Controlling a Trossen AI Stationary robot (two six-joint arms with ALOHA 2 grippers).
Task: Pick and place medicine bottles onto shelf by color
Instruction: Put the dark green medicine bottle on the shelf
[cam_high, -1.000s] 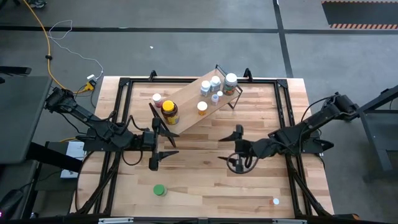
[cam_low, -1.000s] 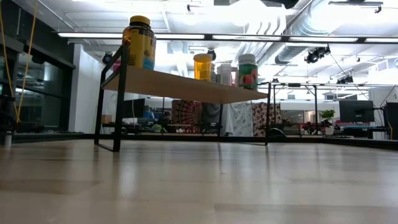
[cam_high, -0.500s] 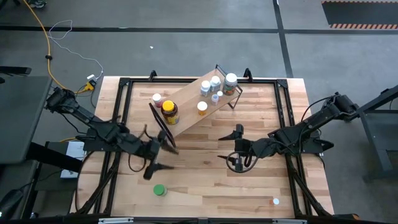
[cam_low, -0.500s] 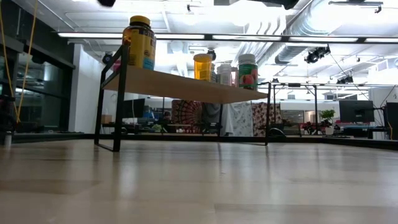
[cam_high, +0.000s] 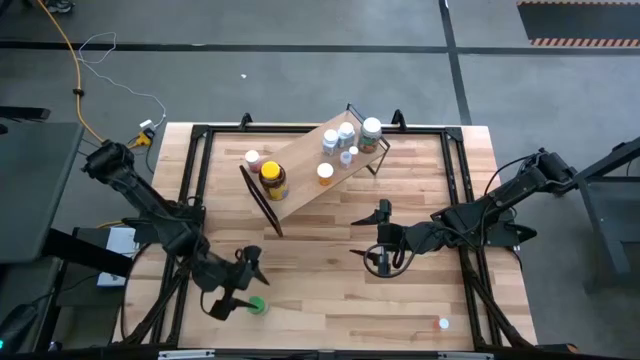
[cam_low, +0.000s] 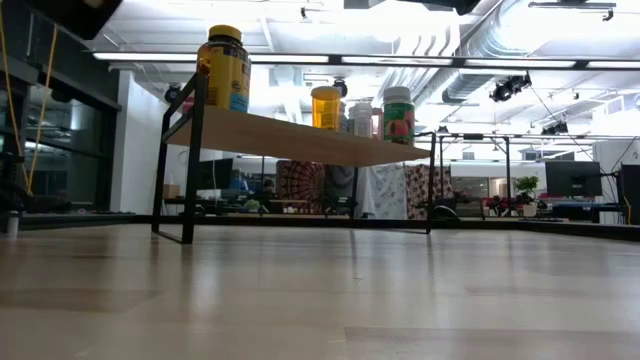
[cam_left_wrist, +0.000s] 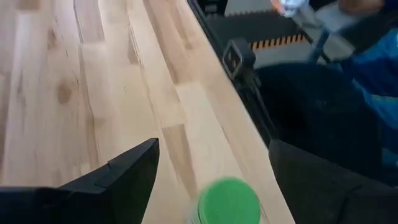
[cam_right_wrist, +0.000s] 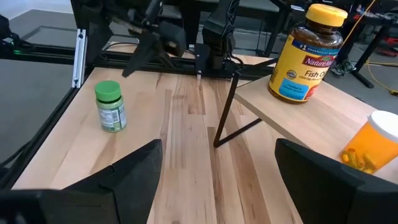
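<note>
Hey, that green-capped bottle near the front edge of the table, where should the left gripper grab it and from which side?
The green-capped bottle stands upright with bare table around it. Grip the round body just under the cap, coming in level from the left arm's side. The left gripper is open and not yet lined up with it, so it must lower and shift first.

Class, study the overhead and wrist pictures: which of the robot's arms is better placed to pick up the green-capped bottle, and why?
Left. The left end effector hangs open right by the green-capped bottle, which shows between its fingers in the left wrist view. The right end effector, also open, sits mid-table, well away from it.
</note>
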